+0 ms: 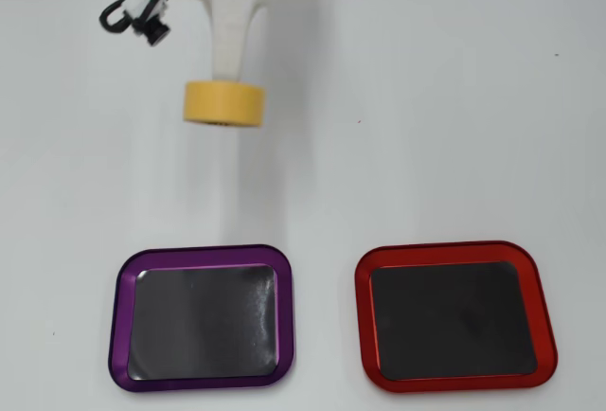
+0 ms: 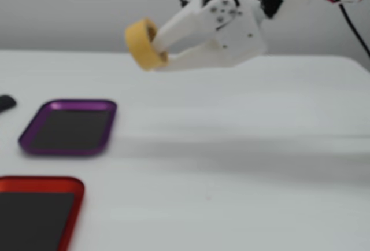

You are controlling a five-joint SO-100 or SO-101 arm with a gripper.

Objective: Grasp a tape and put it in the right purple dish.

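Tape [image 2: 143,44] is up off the tabletop [image 2: 243,147], pinched through its core by the fingers [image 2: 165,45], so the grasp looks done, with the carry to the empty purple dish [image 1: 203,317], not the red tray [image 1: 454,314], left.

White table [image 1: 426,98]: purple dish [image 1: 203,254], red tray [image 1: 454,249].

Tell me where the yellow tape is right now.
The tape is held in the tool, lifted off the table in the fixed view; in the overhead view it sits upper left, above the purple dish and apart from it.
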